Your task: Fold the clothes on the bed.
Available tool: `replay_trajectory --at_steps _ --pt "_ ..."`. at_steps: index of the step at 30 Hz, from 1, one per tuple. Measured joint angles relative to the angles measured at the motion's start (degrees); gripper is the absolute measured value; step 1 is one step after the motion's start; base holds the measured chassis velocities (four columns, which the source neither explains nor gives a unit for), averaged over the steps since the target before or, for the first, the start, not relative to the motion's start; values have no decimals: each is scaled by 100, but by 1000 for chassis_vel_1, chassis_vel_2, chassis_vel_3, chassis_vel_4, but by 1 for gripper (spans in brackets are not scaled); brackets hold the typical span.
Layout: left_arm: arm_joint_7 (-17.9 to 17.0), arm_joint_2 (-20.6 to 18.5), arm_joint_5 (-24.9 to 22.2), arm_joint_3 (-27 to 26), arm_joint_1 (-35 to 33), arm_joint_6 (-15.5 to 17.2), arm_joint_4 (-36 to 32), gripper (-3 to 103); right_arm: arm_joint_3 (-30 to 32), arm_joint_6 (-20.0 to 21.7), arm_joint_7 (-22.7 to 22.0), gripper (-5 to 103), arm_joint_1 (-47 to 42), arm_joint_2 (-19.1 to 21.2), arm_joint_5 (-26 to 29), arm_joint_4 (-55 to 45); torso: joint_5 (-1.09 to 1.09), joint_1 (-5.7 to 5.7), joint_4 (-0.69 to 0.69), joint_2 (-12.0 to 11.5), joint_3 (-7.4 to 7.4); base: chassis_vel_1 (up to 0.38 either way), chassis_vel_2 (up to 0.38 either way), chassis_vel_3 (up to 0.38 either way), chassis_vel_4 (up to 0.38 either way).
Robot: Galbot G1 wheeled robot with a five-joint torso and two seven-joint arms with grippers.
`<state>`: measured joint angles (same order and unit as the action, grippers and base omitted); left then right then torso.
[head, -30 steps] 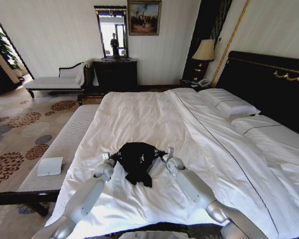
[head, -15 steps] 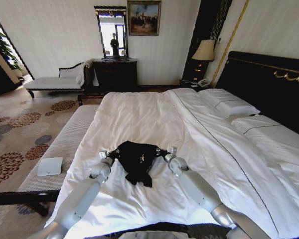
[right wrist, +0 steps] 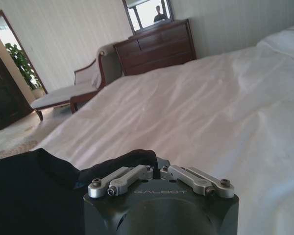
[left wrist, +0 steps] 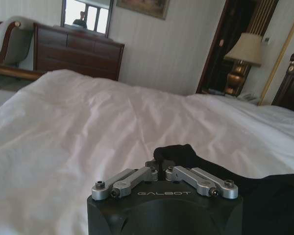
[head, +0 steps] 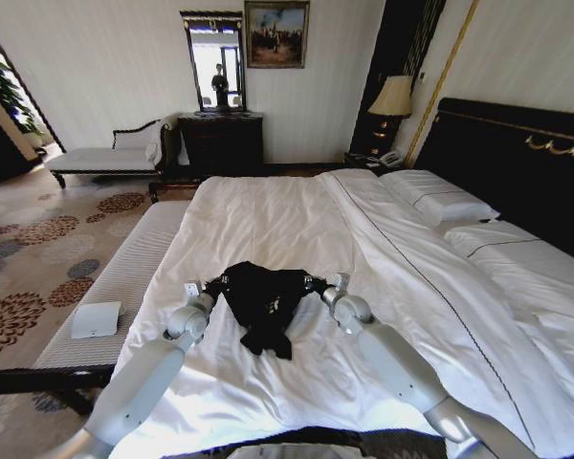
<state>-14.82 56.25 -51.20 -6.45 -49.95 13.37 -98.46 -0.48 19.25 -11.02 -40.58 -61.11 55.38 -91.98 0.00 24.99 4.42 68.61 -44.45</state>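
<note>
The black top (head: 264,304) is seen near the foot end of the bed (head: 297,229), on the white duvet, well apart from the pillows (head: 440,203). Its upper edge is slack between the two grippers; the lower part is bunched and hangs toward the near long side of the bed.

Left gripper (head: 210,287) is clenched on the top's left corner; in the left wrist view the fingers are closed together with a fold of black fabric (left wrist: 179,155) pinched at the gripper's (left wrist: 162,166) tips.

Right gripper (head: 312,283) is clenched on the top's right corner; in the right wrist view black cloth (right wrist: 49,181) is drawn up into the closed tips of the gripper (right wrist: 157,166).

Both arms are extended over the duvet, one on either side of the top.
</note>
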Motion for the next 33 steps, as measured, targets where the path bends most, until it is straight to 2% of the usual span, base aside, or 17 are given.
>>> replay_trajectory --at_steps 8,11,12,15,19,20,22,24,25,28,30,31,33 --pt "-139 -636 -433 -116 573 87 -680 2 -80 271 -432 1 681 365 746 -807 -1 0 -1 0 0 0 0 0 0" --pt "-376 -895 -1045 -116 1023 228 -938 2 -101 341 -618 1 1017 511 1130 -959 -1 0 -1 0 0 0 0 0 0" --pt "-376 -895 -1045 -116 1023 228 -938 2 -101 341 -618 1 1017 511 1130 -959 -1 0 -1 0 0 0 0 0 0" --pt "-510 -1249 -1636 -87 1520 340 -1219 2 -86 436 -945 1 1465 640 1733 -1163 1 1 2 0 0 0 0 0 0" --pt "-512 -1587 -1875 -90 1779 375 -1397 2 -133 483 -1107 1 1876 738 2060 -1298 2 0 2 0 0 0 0 0 0" --pt "-528 -1766 -1985 -192 1808 382 -1503 2 -251 489 -1144 1 2227 766 2175 -1313 -1 0 3 0 0 0 0 0 0" --pt "-545 -1908 -2057 -374 1753 387 -1596 2 -367 490 -1141 1 2463 749 2218 -1284 -3 0 4 0 0 0 0 0 0" --pt "-585 -2177 -2172 -809 1537 388 -1765 2 -613 490 -1098 1 2917 623 2240 -1065 -2 0 1 0 0 0 0 0 0" --pt "-650 -2371 -2314 -1014 1485 400 -1836 2 -783 488 -1064 1 3297 524 2297 -850 1 0 -13 0 0 0 0 0 0" --pt "-700 -2524 -2492 -1048 1671 435 -1832 2 -899 482 -1060 1 3639 490 2381 -674 -7 0 -9 0 0 0 0 0 0" --pt "-736 -2618 -2582 -992 1910 450 -1764 2 -981 472 -1060 1 3827 495 2419 -587 -4 1 -4 0 0 0 0 0 0" --pt "-788 -2701 -2639 -832 2288 474 -1589 2 -1106 462 -1046 1 4041 525 2423 -475 0 0 3 0 0 0 0 0 0" --pt "-809 -2730 -2648 -723 2496 477 -1457 2 -1181 449 -1032 1 4156 539 2404 -408 2 0 5 0 0 0 0 0 0"
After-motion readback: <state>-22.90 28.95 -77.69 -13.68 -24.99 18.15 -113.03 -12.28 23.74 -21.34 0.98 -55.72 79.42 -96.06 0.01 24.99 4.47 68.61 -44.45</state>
